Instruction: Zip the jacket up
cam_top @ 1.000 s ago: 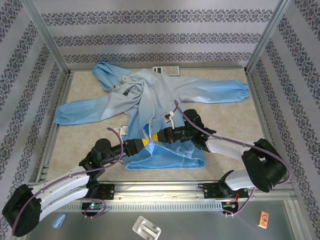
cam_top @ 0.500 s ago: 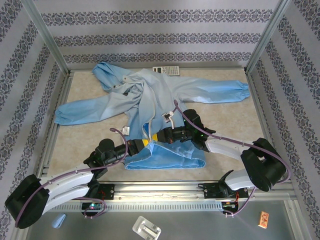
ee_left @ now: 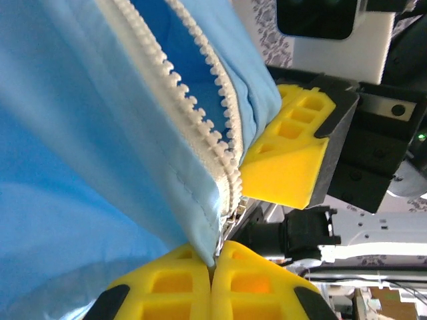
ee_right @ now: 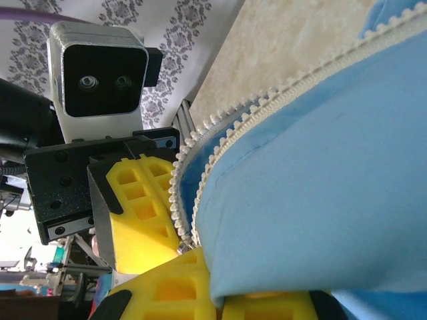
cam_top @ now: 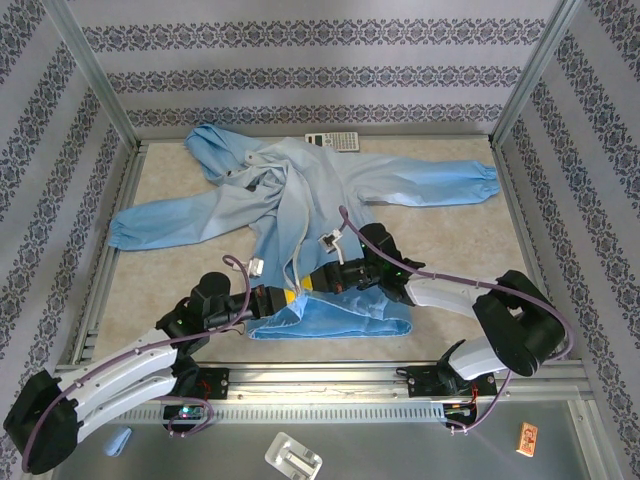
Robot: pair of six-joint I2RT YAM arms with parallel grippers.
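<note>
Left claw (ee_left: 212, 280): pads pressed together on the bottom corner of the jacket (cam_top: 300, 200), right where the zipper (ee_left: 200, 100) teeth end; we read this as a pinch on cloth, with no gap left.
Right claw (ee_right: 213, 293): also closed, with blue jacket cloth caught between its pads; it faces the left claw, and the two tips are almost touching.
Between the claws: the foot of the zipper, with the two tooth rows meeting in a narrow V; we cannot tell whether either claw holds the slider.
Jacket: spread flat on the table (cam_top: 440, 230), sleeves out to both sides; its collar lies just on the near side of the calculator (cam_top: 331, 141), and its hem is well apart from the calculator, on the near side.
Long axis: the zipper runs from the claws straight away toward the calculator – so we judge that the closing pull goes that way, along the teeth.
Nearer arm: neither; both tips sit at the zipper's end farthest from the calculator – left claw on its left, right claw on its right.
Our judgement: one claw must anchor the hem while the other travels.
</note>
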